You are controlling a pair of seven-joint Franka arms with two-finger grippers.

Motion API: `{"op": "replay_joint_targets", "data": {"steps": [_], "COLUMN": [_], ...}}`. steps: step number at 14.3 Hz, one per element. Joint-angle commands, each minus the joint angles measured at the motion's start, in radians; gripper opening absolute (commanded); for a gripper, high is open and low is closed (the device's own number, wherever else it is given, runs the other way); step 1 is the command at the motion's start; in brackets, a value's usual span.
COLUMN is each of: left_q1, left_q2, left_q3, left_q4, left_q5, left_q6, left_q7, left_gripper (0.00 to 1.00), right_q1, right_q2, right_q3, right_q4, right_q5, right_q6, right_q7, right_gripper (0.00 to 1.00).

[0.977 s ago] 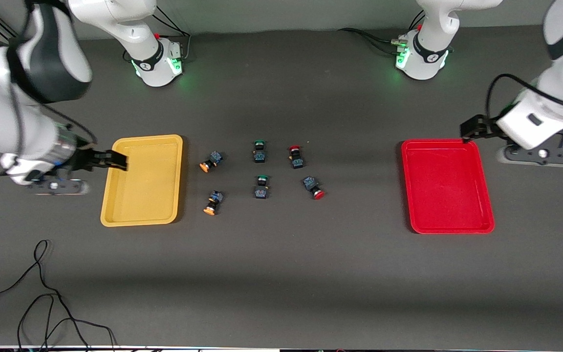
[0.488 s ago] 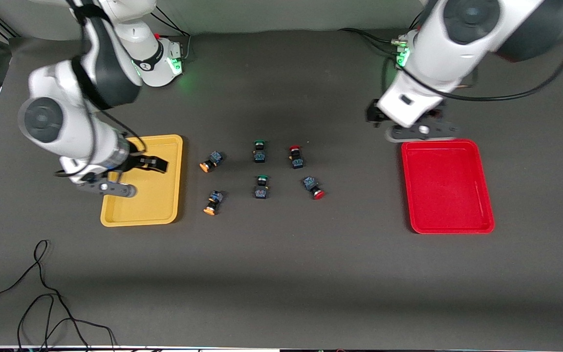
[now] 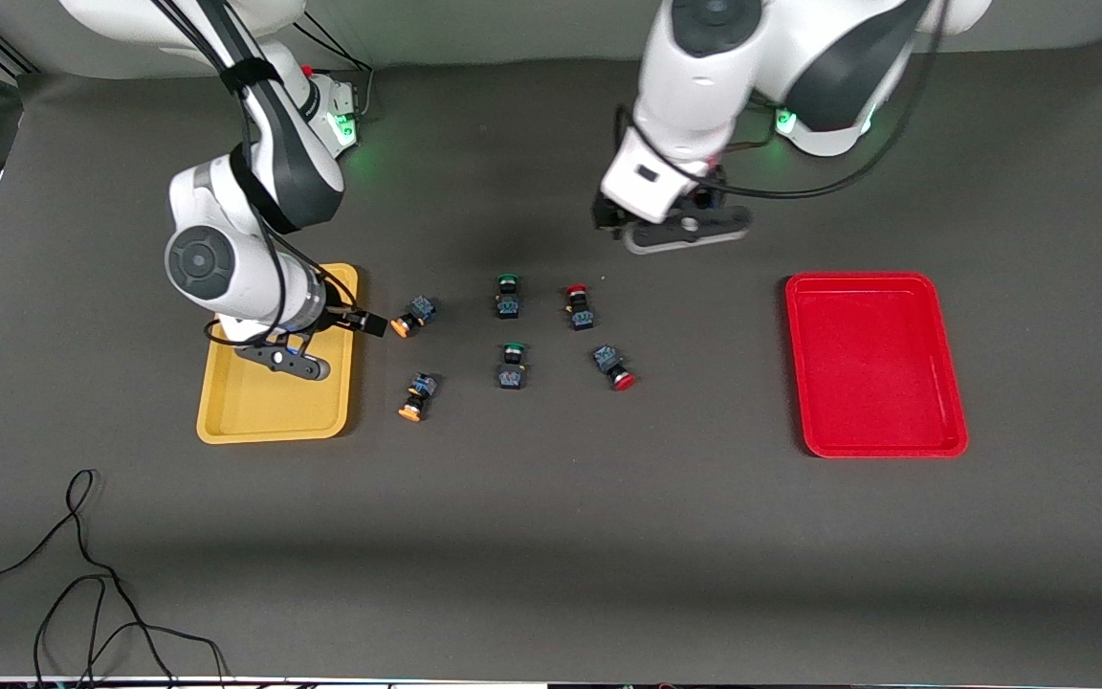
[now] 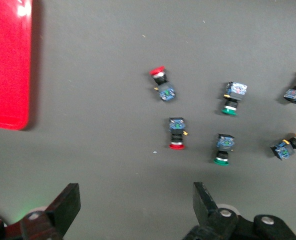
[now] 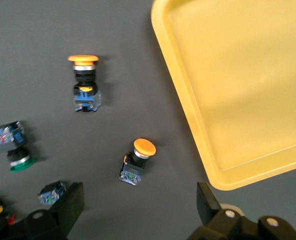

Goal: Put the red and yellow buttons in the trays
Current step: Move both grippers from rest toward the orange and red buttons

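Two red-capped buttons [image 3: 578, 304] [image 3: 614, 368] and two yellow-capped buttons [image 3: 405, 321] [image 3: 414, 397] lie on the table between the yellow tray [image 3: 226, 402] and the red tray [image 3: 876, 364]. My right gripper [image 3: 362, 322] is open and empty over the yellow tray's rim, close beside a yellow button [image 5: 137, 160]. The right wrist view also shows the second yellow button [image 5: 85, 82] and the tray [image 5: 238, 90]. My left gripper [image 3: 604, 215] is open and empty over bare table. The left wrist view shows both red buttons [image 4: 163, 85] [image 4: 176, 132] and a corner of the red tray [image 4: 7, 65].
Two green-capped buttons [image 3: 508, 295] [image 3: 513, 366] lie between the yellow and red ones. A black cable [image 3: 82, 574] lies near the table's front corner at the right arm's end. Both trays hold nothing.
Both arms have swung in toward the middle of the table. The right gripper crossed the yellow tray to its inner rim. The left gripper left the red tray's side.
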Motion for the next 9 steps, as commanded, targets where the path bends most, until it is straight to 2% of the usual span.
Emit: {"op": "replay_joint_targets", "data": {"steps": [1,4,9], "left_q1": [-0.051,-0.079,-0.122], "left_q2": [0.037,0.084,0.290], "left_q3": [0.017,0.017,0.017], "left_q4": [-0.056,-0.191,-0.200], "left_q5": [0.028,0.075,0.221], "left_q6": [0.095,0.317,0.526], "left_q7": [-0.050,-0.134,-0.326], "left_gripper": [1.00,1.00,1.00], "right_q1": [0.029,0.063,0.107], "right_q2": [0.005,0.033,0.105], "right_q3": [-0.007,-0.006,-0.006], "right_q4": [-0.085,-0.157,-0.162], "right_q5": [0.016,0.016,0.017], "right_q6": [0.107,0.227,0.298], "right_q7": [0.072,0.132,0.221], "right_gripper": [1.00,1.00,1.00]}}
